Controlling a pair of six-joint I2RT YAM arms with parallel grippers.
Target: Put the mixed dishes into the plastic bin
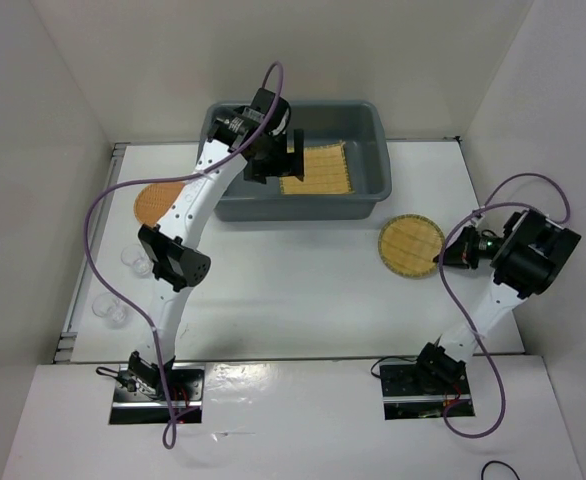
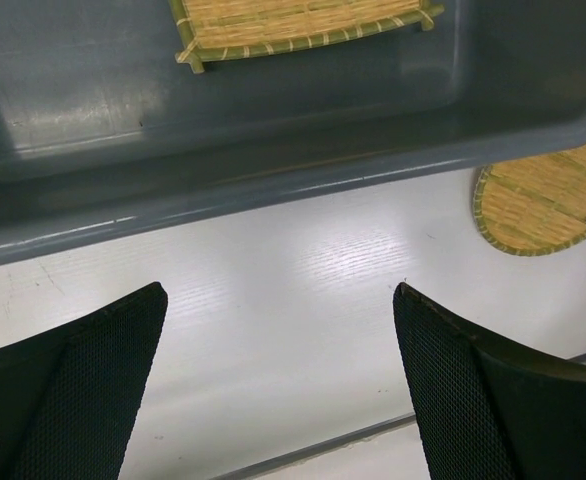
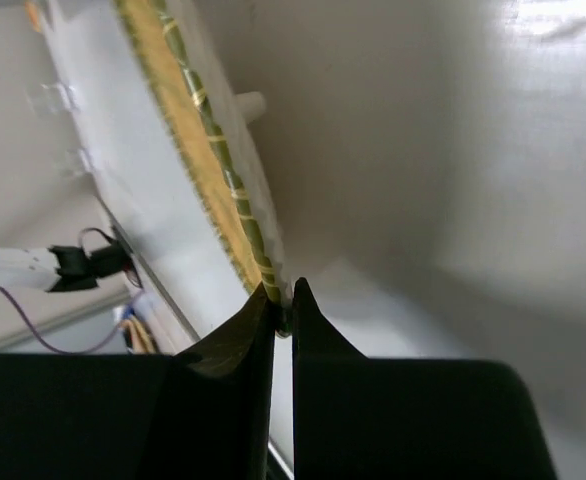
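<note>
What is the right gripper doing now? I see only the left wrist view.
Observer: The right gripper is shut on the edge of a disc, to the right of the bin.
Operator: And where are the cups? I cannot find them in my view.
Observer: One cup and a second cup stand near the left edge of the table, beside the left arm.

Tabletop (image 1: 293, 290): white, glossy.
Walls (image 1: 43, 150): plain white panels along left, far and right edges.
Cord (image 1: 499, 464): black loop, near-right corner.
</note>
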